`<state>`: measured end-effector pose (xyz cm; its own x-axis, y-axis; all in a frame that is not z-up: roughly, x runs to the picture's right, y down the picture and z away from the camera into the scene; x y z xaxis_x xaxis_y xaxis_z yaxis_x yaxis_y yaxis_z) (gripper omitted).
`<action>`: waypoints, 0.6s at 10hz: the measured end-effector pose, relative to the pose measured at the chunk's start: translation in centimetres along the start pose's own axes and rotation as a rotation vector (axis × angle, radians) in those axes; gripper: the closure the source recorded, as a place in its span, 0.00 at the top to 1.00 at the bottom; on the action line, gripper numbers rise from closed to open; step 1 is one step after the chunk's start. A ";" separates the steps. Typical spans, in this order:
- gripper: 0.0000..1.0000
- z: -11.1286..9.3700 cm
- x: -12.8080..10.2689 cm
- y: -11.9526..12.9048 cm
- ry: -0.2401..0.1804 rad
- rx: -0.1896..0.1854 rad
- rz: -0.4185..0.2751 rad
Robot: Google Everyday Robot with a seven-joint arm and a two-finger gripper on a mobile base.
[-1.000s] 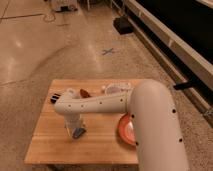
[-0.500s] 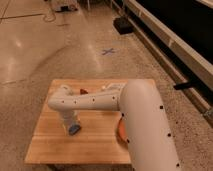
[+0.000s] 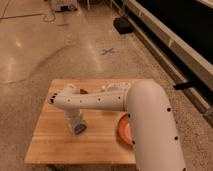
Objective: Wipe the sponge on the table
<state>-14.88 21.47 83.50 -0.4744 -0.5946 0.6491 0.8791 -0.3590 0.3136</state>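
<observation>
The light wooden table [image 3: 50,145] fills the lower middle of the camera view. My white arm reaches across it from the lower right toward the left. The gripper [image 3: 76,125] hangs down from the arm's left end onto the table's middle left. The light-blue sponge [image 3: 80,129] sits at the gripper's tip, pressed against the tabletop, and the gripper is closing on it. Most of the sponge is hidden by the gripper.
An orange bowl [image 3: 122,131] stands on the right part of the table, half hidden behind my arm. A small reddish-brown object [image 3: 83,91] lies near the far edge. On the floor beyond are a blue cross mark [image 3: 107,51] and a black box [image 3: 122,25].
The gripper with the sponge slid left across the tabletop, then back to the right. The arm's elbow swung with it, covering more of the orange bowl, then less.
</observation>
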 end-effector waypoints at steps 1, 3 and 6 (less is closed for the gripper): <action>0.23 0.0 0.0 0.0 0.000 0.003 0.001; 0.23 -0.2 0.2 0.2 -0.001 -0.004 0.001; 0.05 -0.7 1.6 -1.3 -0.002 -0.013 -0.032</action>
<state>-16.87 20.49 83.68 -0.5023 -0.5810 0.6405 0.8627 -0.3871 0.3254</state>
